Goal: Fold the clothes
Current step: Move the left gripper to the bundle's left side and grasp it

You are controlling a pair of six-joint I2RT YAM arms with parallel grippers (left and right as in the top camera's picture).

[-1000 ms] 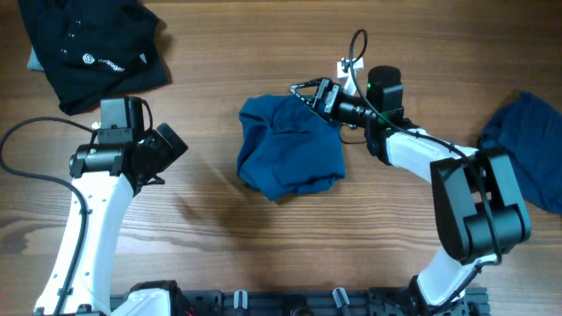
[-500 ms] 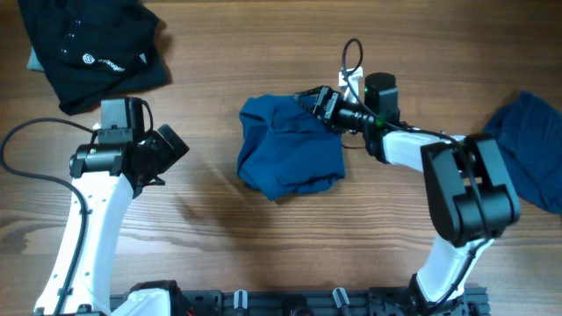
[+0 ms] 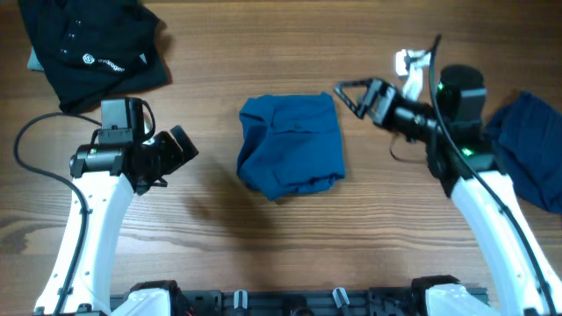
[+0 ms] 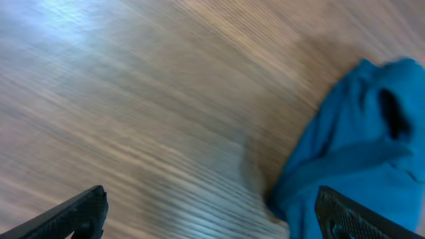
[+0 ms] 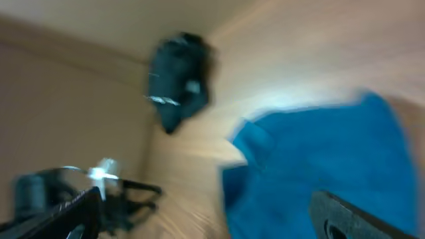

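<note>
The right claw [image 3: 349, 98] is spread wide and empty, hanging just off the upper right corner of the blue shirt [image 3: 291, 145], a soft, rumpled bundle lying mid-table. The left claw [image 3: 186, 147] gapes too, gripping nothing, off to the shirt's left. Smooth wood-grain table [image 3: 263, 246] underneath. The darker blue garment [image 3: 531, 149] is heaped at the right edge, and a black garment [image 3: 88, 48] sits top left. Bare wood shows between the shirt and both claws.

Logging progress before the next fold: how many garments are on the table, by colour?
Mid-blue garment, folded at centre: 1
Darker blue garment, right edge: 1
Black garment, top-left corner: 1
Light blue garment, under the black one: 1
Total: 4
</note>
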